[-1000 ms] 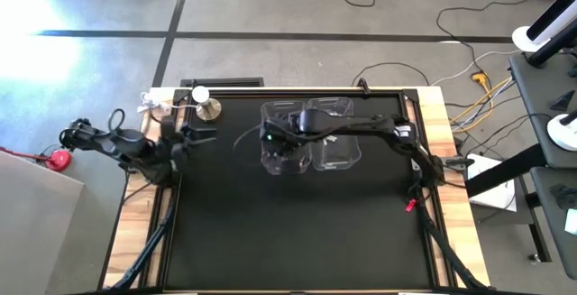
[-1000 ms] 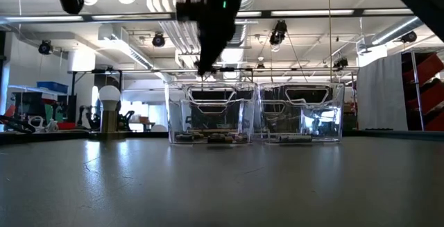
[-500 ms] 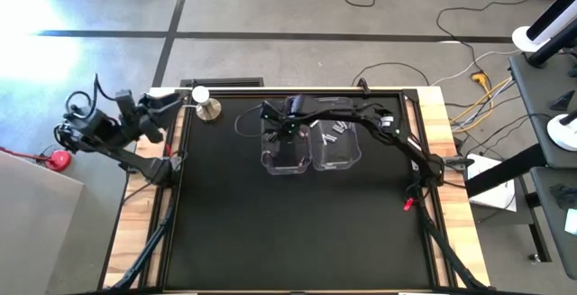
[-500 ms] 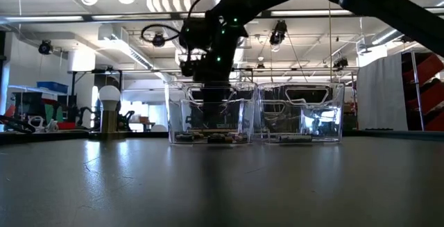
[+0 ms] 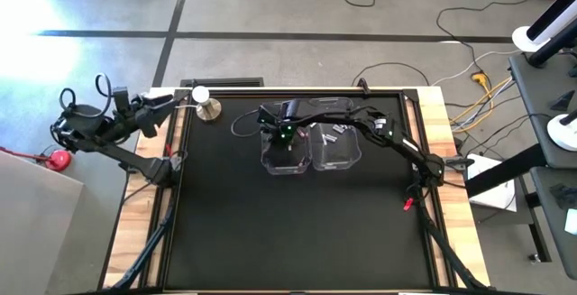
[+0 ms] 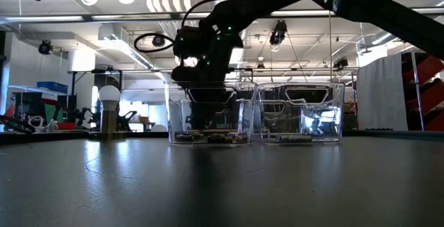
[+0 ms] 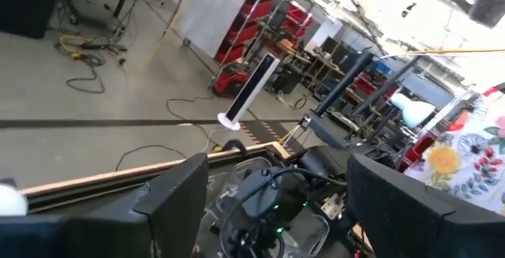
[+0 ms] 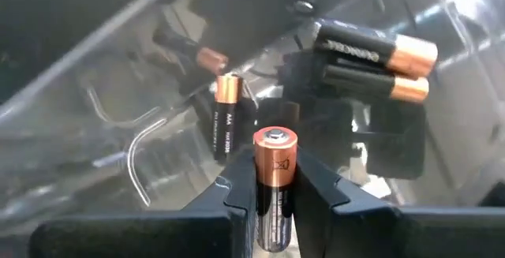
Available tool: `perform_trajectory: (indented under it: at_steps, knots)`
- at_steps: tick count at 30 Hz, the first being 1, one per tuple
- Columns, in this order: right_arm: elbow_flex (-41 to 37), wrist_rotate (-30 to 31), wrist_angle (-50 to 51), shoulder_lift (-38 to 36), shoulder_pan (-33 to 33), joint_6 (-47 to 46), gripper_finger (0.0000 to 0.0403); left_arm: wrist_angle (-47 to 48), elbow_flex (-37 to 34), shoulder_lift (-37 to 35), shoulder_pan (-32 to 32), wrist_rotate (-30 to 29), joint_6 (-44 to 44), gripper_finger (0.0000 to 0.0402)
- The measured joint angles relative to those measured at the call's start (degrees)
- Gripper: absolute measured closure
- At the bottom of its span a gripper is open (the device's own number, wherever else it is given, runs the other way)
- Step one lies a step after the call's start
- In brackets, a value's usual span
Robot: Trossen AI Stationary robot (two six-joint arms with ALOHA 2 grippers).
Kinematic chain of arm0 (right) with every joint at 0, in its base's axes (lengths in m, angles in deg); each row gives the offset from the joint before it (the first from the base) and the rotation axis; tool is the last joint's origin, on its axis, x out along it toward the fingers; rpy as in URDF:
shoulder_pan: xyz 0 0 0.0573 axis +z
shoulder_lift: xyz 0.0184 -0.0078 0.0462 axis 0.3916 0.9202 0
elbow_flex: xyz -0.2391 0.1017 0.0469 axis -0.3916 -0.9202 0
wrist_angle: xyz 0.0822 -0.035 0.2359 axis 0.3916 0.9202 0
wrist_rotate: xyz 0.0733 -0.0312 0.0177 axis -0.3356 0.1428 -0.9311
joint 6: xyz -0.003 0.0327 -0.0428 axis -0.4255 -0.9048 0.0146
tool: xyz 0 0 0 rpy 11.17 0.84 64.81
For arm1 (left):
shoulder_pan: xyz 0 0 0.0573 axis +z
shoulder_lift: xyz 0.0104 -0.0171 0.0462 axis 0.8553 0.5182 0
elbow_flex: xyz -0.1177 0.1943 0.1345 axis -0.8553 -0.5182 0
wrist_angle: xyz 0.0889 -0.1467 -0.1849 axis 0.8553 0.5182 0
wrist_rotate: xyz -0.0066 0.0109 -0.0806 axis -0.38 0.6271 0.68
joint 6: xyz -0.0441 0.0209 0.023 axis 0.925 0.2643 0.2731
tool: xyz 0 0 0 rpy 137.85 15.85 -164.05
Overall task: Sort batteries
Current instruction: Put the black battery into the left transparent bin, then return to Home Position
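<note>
Right wrist view: our right gripper is pinching a copper-topped black battery upright between narrow fingers, now lowered over the left clear plastic bin. Inside it, more copper-and-black batteries are lying loose. The right clear bin is holding silver batteries. Our left gripper is waiting wide open beyond the table's left edge.
</note>
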Motion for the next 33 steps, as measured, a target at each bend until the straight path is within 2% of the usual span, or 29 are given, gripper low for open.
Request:
perform_trajectory:
  at_steps: [4, 12, 15, 17, 20, 25, 29, 33]
  knots:
    - [-0.2, 3.2, 0.2, 0.0, -0.2, -7.3, 0.0359, 1.3, -0.1, 0.2, 0.0, -0.6, 3.4, 0.0126]
    - [-2.3, 13.1, -4.1, 0.0, -0.2, -15.7, 0.0359, 1.3, -0.1, 0.0, 0.0, 10.0, 2.3, 0.0117]
    - [-3.2, 14.5, -7.2, 0.0, -0.3, -19.3, 0.0359, -0.2, -0.1, 0.0, 0.0, 15.8, -0.9, 0.0117]
    - [-3.4, 15.0, -8.0, 0.0, -0.3, -23.9, 0.0347, -3.9, -0.4, 0.0, 0.0, 20.9, -4.5, 0.0117]
    - [-3.6, 15.0, -7.9, -0.1, -0.3, -30.8, 0.0288, -8.7, -1.3, 0.0, 0.0, 29.2, -8.2, 0.0118]
    - [-3.7, 14.6, -7.4, -0.5, 0.4, -34.5, 0.0203, -15.7, -7.1, -0.4, 0.0, 39.9, -11.2, 0.0119]
    - [-2.6, 15.2, -6.5, -3.4, 2.5, -32.4, 0.0181, -26.9, -16.0, -2.2, 0.0, 45.9, -11.4, 0.0119]
    - [-1.9, 17.9, -7.0, -8.2, 6.2, -24.0, 0.0187, -44.5, -25.5, -2.6, 0.0, 46.8, -11.1, 0.0119]
